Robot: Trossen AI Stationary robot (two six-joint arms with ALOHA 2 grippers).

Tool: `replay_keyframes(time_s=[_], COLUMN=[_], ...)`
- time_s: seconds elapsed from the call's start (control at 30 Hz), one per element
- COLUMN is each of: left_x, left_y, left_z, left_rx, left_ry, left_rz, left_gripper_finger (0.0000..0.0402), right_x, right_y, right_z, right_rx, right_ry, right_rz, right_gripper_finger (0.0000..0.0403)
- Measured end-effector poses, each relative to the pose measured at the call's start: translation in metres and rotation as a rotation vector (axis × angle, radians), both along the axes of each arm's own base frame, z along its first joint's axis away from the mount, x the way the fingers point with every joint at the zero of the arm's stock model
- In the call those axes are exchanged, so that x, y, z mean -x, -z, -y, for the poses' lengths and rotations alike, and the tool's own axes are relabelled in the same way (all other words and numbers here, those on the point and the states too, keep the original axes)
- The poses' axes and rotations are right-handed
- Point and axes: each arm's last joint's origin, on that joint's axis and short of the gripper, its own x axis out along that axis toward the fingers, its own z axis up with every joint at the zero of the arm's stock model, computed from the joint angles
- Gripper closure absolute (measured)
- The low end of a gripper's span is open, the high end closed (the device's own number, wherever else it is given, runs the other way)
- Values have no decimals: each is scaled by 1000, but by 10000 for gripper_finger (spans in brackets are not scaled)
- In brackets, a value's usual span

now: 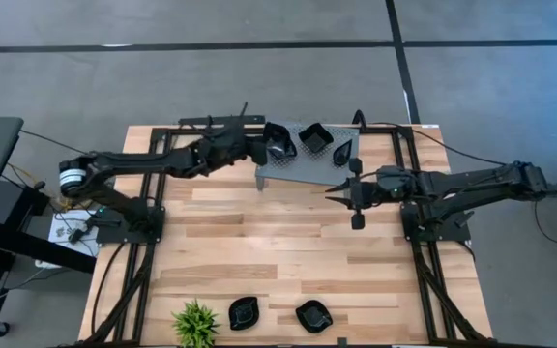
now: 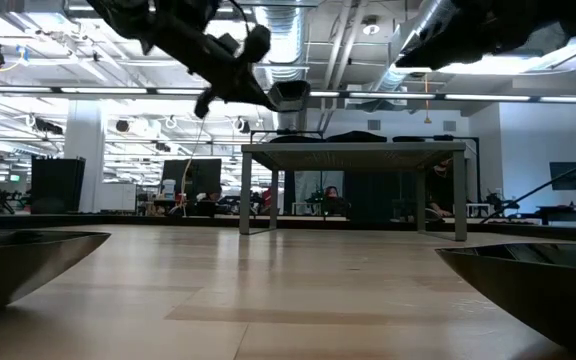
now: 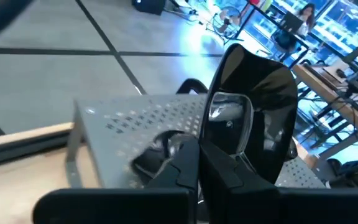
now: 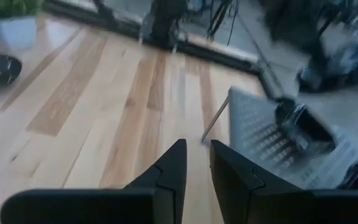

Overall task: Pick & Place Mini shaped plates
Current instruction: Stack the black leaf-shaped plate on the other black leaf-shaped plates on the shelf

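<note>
Two black plates (image 1: 315, 137) lie on the grey shelf (image 1: 298, 172); two more (image 1: 245, 312) lie near the table's (image 1: 259, 242) front edge beside one plant (image 1: 194, 324). The left tool (image 1: 271, 147), clamped on a plate (image 3: 253, 106), hovers over the shelf. The right tool (image 1: 341, 196), slightly parted and empty, hangs over the table.

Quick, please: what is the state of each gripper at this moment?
Left gripper: shut on a black mini plate, above the grey shelf.
Right gripper: slightly open, holding nothing, over the bare table.
</note>
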Motion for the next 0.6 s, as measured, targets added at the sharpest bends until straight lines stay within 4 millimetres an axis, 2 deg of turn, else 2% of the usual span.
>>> replay_keyframes(time_s=[0.13,0.4,0.6], left_x=[-13,-16,-19], left_y=[17,19,24], left_z=[-1,2,5], left_rx=[34,59,78], left_ry=[-1,-27,-20], left_rz=[4,28,21], left_gripper_finger=[396,392,359], right_x=[0,1,1], right_y=[-3,-2,-2], right_z=[0,0,0], right_rx=[15,18,18], right_ry=[-5,-6,-6], right_rz=[29,11,11], right_gripper_finger=[337,337,337])
